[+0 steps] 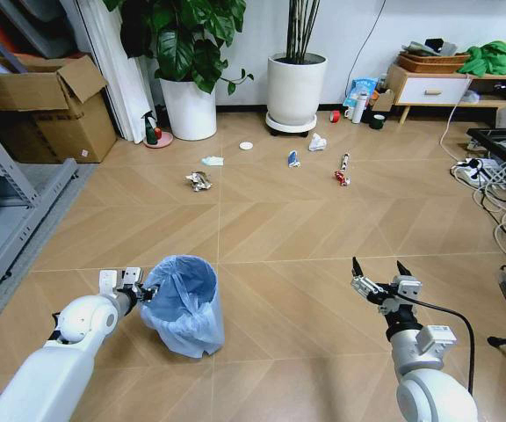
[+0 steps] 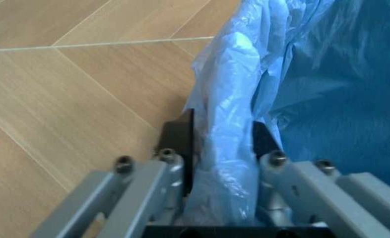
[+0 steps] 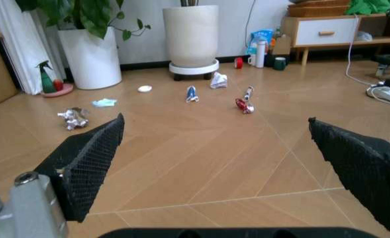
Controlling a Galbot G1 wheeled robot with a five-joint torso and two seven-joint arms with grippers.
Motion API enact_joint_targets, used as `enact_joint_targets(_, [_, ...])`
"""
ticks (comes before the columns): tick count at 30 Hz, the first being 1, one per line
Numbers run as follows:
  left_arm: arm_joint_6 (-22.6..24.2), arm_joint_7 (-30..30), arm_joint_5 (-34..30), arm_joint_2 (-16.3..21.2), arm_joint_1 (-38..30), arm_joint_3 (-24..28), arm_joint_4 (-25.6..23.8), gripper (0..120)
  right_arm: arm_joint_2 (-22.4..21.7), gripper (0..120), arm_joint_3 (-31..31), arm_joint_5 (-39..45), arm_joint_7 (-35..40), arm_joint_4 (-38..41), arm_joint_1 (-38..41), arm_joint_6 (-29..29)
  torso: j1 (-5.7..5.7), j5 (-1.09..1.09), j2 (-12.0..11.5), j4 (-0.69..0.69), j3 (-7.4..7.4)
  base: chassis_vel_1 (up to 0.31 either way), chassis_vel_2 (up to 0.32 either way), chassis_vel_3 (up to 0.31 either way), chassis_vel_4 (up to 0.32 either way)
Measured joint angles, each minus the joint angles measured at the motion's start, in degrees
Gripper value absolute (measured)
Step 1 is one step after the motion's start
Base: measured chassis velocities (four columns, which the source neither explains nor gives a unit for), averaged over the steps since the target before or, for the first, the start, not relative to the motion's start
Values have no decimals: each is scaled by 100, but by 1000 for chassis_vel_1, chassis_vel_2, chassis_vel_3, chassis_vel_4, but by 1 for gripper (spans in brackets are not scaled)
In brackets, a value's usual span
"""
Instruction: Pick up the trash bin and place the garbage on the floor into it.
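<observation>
Pinching the bin [image 1: 183, 303] rim (bag and all), the left gripper [image 2: 222, 144] is closed; the right gripper [image 1: 380, 268] hovers wide open, holding nothing.

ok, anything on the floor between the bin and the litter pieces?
Nothing visible. Bare floor lies between the trash bin, gripped at its rim by the left hand, and the garbage scattered near the plant pots. The right hand hovers open, empty.
</observation>
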Motion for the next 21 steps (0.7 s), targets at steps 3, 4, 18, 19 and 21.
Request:
enact_joint_targets(3, [1,-2,-52,3,-15,11,-9,2,19,100,0,-7,0,-5,7,2,0,0,0,0,0,0,0,0,0])
enact_joint_targets(4, [1,-2,-52,3,-15,11,-9,2,19,100,0,-7,0,-5,7,2,0,0,0,0,0,0,0,0,0])
enact_joint_targets(18, [-44,-1048,-756,-76,374,-521,-1051,0,13,100,135,356,105,126,151,-196,0,1,0,0,0,0,0,0,0])
enact_joint_targets(19, [-51,-1133,-777,-89,413,-561,-1135,0,3,100,146,404,102,134,157,-189,0,1,0,0,0,0,0,0,0])
enact_joint_targets(21, [-65,-1270,-808,-116,481,-623,-1282,0,-14,100,163,468,98,150,162,-179,0,1,0,0,0,0,0,0,0])
